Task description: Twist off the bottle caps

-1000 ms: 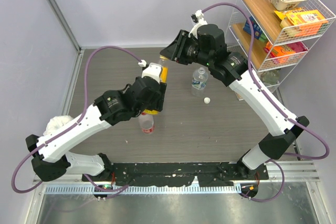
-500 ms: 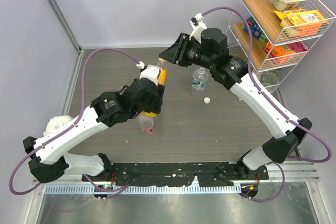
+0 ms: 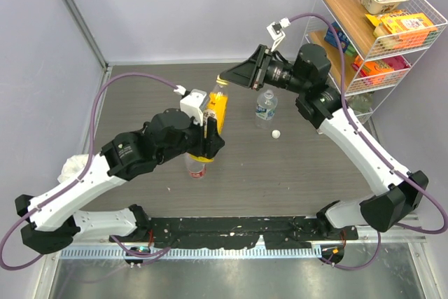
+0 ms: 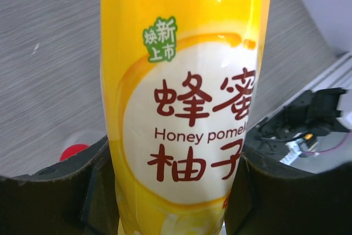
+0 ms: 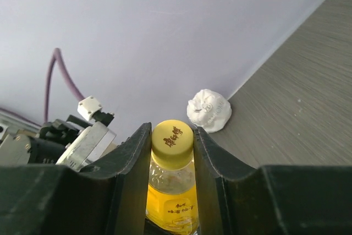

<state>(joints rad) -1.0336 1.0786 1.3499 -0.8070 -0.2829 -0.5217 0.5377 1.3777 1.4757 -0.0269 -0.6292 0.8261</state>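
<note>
Top external: the left claw (image 3: 208, 138) is gripping the lower body of the yellow bottle (image 3: 218, 106), holding it tilted above the table (image 3: 301, 173); the right claw (image 3: 227, 78) is meeting the bottle's upper end.
Left wrist: the left claw (image 4: 173, 191) is pressing in on both sides of the yellow bottle (image 4: 181, 81), whose printed label is filling the space between the fingers.
Right wrist: the right claw (image 5: 172, 147) is clenching on the yellow cap (image 5: 172, 142), which is sitting on the bottle neck between the two fingers.
Blue-label bottle (image 3: 266, 106): standing upright on the table, just beside the right claw.
White cap (image 3: 276, 134): lying loose on the table, near the blue-label bottle.
Red-label bottle (image 3: 196, 164): resting on the table just beneath the left claw.
Red cap (image 4: 71, 151): showing just left of the left claw; I cannot tell whether it is sitting on its bottle.
White wad (image 5: 209, 111): lying by the wall, beyond the right claw.
</note>
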